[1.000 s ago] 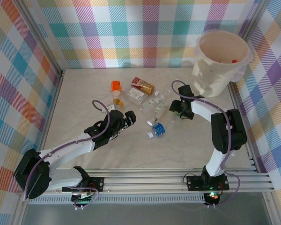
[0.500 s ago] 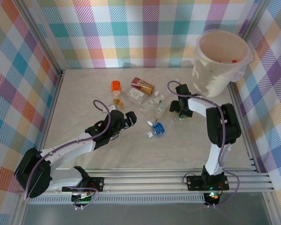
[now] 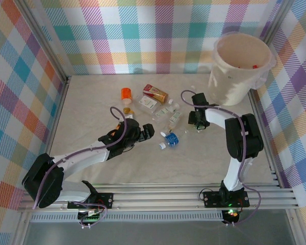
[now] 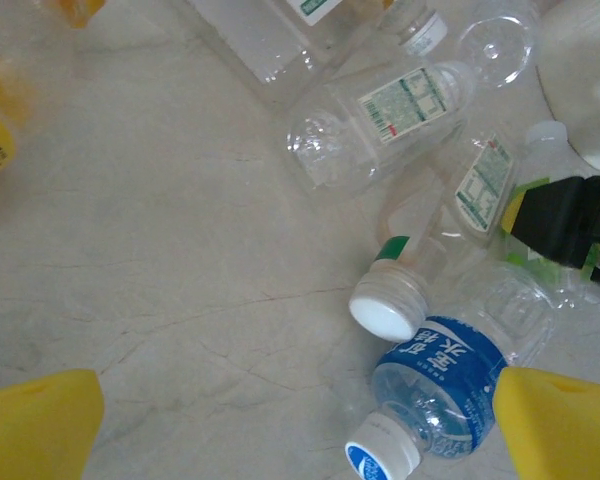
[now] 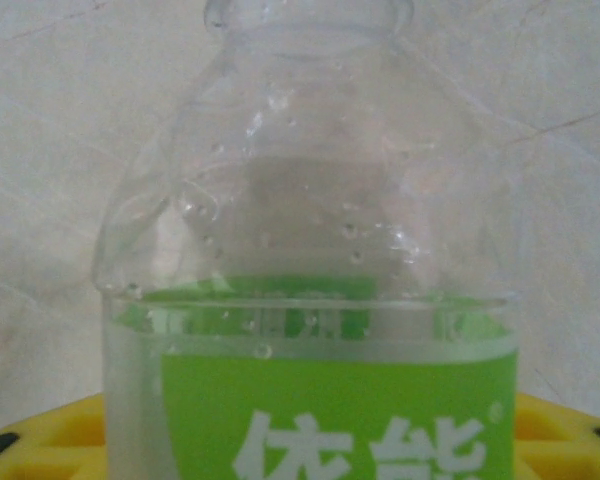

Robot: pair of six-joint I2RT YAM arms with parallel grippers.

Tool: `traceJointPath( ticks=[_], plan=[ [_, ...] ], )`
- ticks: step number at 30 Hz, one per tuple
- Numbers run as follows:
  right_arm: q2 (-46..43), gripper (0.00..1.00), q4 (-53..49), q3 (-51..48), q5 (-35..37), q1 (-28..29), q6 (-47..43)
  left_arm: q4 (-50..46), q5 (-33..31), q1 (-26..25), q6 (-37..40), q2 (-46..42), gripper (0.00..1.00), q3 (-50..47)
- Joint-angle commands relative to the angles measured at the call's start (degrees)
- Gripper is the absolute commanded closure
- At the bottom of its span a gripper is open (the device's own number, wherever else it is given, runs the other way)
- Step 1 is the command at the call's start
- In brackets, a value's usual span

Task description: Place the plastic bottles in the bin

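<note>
Green-labelled bottle, base beyond the edge

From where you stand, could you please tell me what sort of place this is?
Likely a robot-testing cell, not a home: plaid cloth walls on a metal frame, two robot arms bolted to a rail, and plastic bottles strewn on a table beside a bin.

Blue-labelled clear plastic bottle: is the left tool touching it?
Apart. The top external view shows a strip of bare table between the open left tool and the blue-labelled clear plastic bottle.
</note>
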Motion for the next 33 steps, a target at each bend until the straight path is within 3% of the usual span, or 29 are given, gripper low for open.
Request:
traceJointPath(
  ticks=[1,7,18,26,33],
  plan=[
    [-4.4,0.50,2.1,-2.1,-0.5,0.3,-1.1,1.6,0.7,-0.1,1.2,0.5,0.00,1.8],
    [-10.6,0.57,4.0,-4.9,-1.0,0.3,-1.3,1.8,0.7,-0.2,1.3,1.0,0.00,1.9],
    [-20.8,0.60,16.1,-7.5,-10.4,0.1,-1.9,2.3,0.8,-0.3,1.3,1.1,0.00,1.8],
    [-25.6,0.62,21.0,-3.0,-12.8,-0.8,-3.6,1.6,-0.9,-0.3,1.5,-1.4,0.00,0.3],
    [-23.6,0.63,16.1,8.9,-14.8,-5.6,-7.1,1.2,-1.5,-0.4,1.8,-2.3,0.00,0.2]
  ],
)
